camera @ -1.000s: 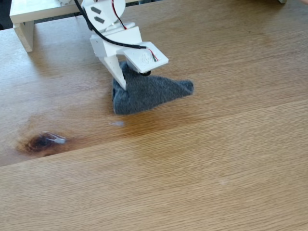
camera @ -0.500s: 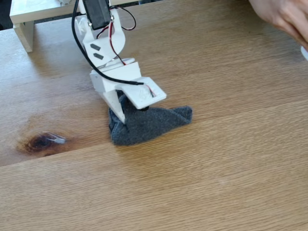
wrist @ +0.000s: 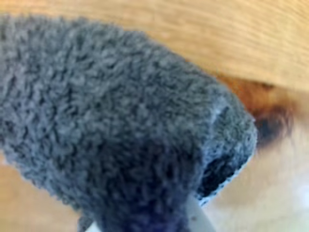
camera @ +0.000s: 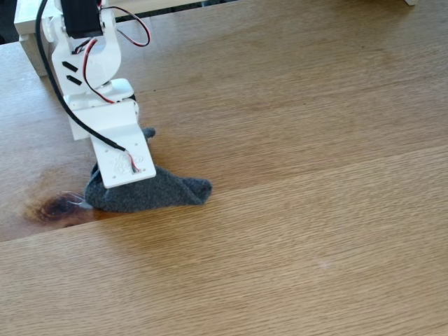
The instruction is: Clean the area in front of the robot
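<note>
**Grey cloth pressed to the desk beside the dark knot**

Seen in the fixed view: white robot arm [camera: 91, 77] at far left, black motor block on top, red and black wires looping down to a flat bracket plate. Pincer [camera: 105, 183] hidden under that plate and sunk into the dark grey woolly cloth [camera: 150, 194]; apparently clamped on the cloth, though the fingers themselves cannot be made out. Cloth lying flat on the light brown wood-grain desk [camera: 301, 210], left of centre, tapering to a rounded tip on the right. Left end of the cloth just beside the dark brown knot [camera: 56, 208], with a small pale smear between them. Darker amber patch spreading around the knot. White bench-like frame [camera: 31, 35] at the far left corner.

In the wrist view: cloth [wrist: 111, 125] very close and blurred, a slim white finger [wrist: 198, 217] at the bottom edge, amber wood and the dark knot [wrist: 273, 128] to the right.
</note>
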